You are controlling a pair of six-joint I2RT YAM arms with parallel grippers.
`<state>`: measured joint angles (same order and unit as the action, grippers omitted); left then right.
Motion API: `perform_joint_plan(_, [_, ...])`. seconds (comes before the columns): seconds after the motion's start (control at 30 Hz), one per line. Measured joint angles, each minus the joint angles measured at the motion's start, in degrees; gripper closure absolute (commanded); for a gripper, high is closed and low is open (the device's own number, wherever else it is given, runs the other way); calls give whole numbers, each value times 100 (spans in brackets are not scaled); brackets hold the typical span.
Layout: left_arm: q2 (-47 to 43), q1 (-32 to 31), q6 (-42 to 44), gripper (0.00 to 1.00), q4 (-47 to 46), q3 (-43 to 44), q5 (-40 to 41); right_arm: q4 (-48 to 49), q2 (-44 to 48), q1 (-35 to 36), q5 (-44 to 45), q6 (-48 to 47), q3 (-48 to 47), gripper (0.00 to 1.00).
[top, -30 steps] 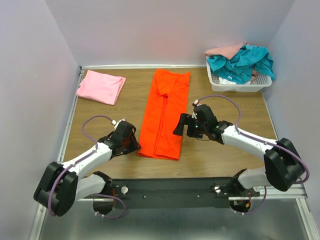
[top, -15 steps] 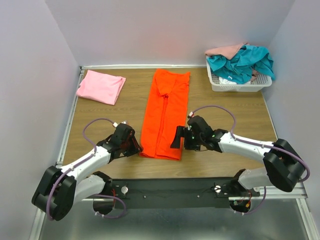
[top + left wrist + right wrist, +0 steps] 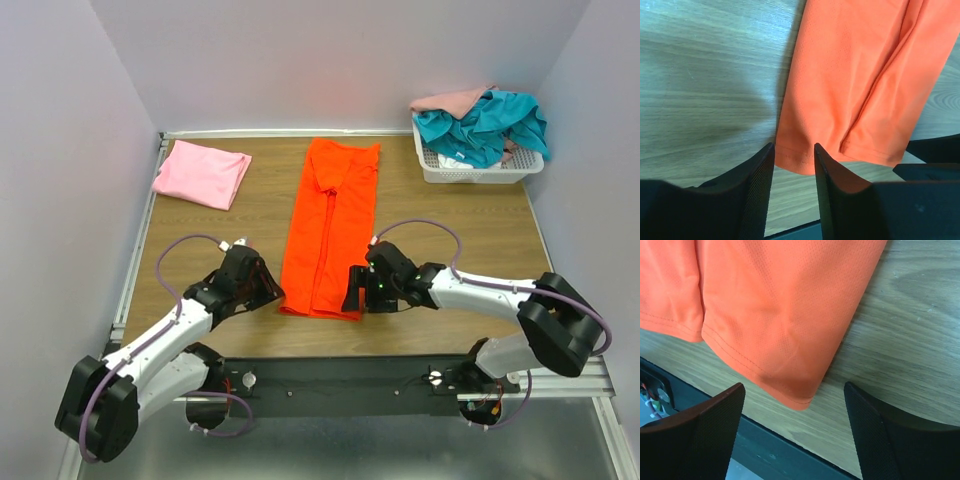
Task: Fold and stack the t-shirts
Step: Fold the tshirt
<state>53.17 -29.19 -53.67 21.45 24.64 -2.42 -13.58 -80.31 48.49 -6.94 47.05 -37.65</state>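
The orange t-shirt (image 3: 330,225) lies folded lengthwise as a long strip down the middle of the table. My left gripper (image 3: 271,291) sits at its near left corner. In the left wrist view the gripper (image 3: 794,148) is open narrowly, with the orange hem (image 3: 795,160) showing between the fingertips. My right gripper (image 3: 352,292) is at the near right corner. In the right wrist view it (image 3: 794,386) is wide open, and the shirt's corner (image 3: 790,385) lies flat between the fingers. The folded light pink t-shirt (image 3: 200,172) lies at the back left.
A white mesh basket (image 3: 480,170) at the back right holds the crumpled teal t-shirt (image 3: 485,125) and the peach-pink t-shirt (image 3: 450,100). The table's near edge and the black rail (image 3: 340,375) lie just nearer to me than both grippers.
The right gripper has moved toward me along the orange shirt's side to its near corner. The left one barely moved. The shirt has not moved.
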Motion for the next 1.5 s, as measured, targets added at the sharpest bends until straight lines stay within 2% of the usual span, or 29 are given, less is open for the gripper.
perform_joint_plan(0.13, [201,0,15,53,-87,-2,-44,13,-90,35,2,48,-37,23])
perform_joint_plan(0.3, [577,0,63,53,-262,-92,-208,26,-181,63,31,131,-70,38])
perform_joint_plan(0.37, [662,0,96,60,-369,-166,-291,11,-216,63,44,164,-70,48])
perform_joint_plan(0.4, [702,0,114,84,-409,-195,-343,2,-234,66,50,192,-70,52])
perform_joint_plan(0.43, [719,0,153,98,-444,-201,-387,-9,-249,66,50,212,-68,60])
perform_joint_plan(0.5, [750,-2,212,100,-549,-227,-472,-31,-269,68,50,256,-63,68])
perform_joint_plan(0.53, [750,-2,247,100,-601,-254,-529,-37,-271,70,48,264,-52,76])
perform_joint_plan(0.6, [748,-2,286,100,-664,-315,-614,-46,-271,72,44,293,-26,79])
perform_joint_plan(0.67, [708,-2,297,100,-706,-396,-684,-48,-260,74,15,304,55,86])
perform_joint_plan(0.73, [507,-2,326,100,-695,-457,-780,-55,-181,94,-44,350,160,98])
perform_joint_plan(0.97, [-92,-2,393,100,-680,-409,-935,-151,236,136,-94,339,223,98])
perform_joint_plan(1.13, [-103,-2,457,100,-728,-79,-975,-234,463,140,48,238,94,98])
perform_joint_plan(1.5, [1158,0,756,100,-1139,1628,-691,-343,201,2,953,-212,-1082,98])
